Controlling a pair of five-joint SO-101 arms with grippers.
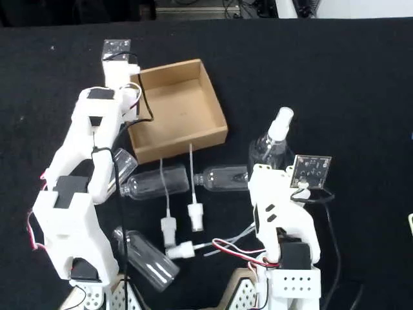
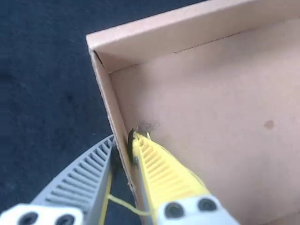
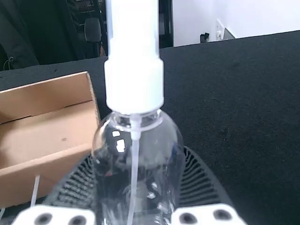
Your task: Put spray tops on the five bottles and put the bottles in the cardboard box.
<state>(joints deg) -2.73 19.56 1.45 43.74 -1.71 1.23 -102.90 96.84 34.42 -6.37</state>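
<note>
My left gripper [image 1: 132, 97] [image 2: 123, 143] is shut on the left wall of the cardboard box [image 1: 174, 106] [image 2: 211, 108], grey finger [image 2: 86, 171] outside and yellow finger [image 2: 164, 173] inside. The box holds nothing. My right gripper [image 1: 270, 165] [image 3: 136, 187] is shut on a clear bottle [image 1: 270, 147] [image 3: 136, 154] held upright, with a white spray top [image 1: 282, 123] [image 3: 135, 61] on its neck, right of the box [image 3: 47, 126]. Three open bottles [image 1: 155, 181] [image 1: 222, 177] [image 1: 145, 258] lie on the table. A further bottle [image 1: 121, 163] lies partly under the left arm.
Three loose spray tops [image 1: 169, 227] [image 1: 195, 214] [image 1: 182, 249] with long tubes lie between the arms, near the arm cables. Black cloth [image 1: 335, 84] covers the table, with free room to the right and behind the box.
</note>
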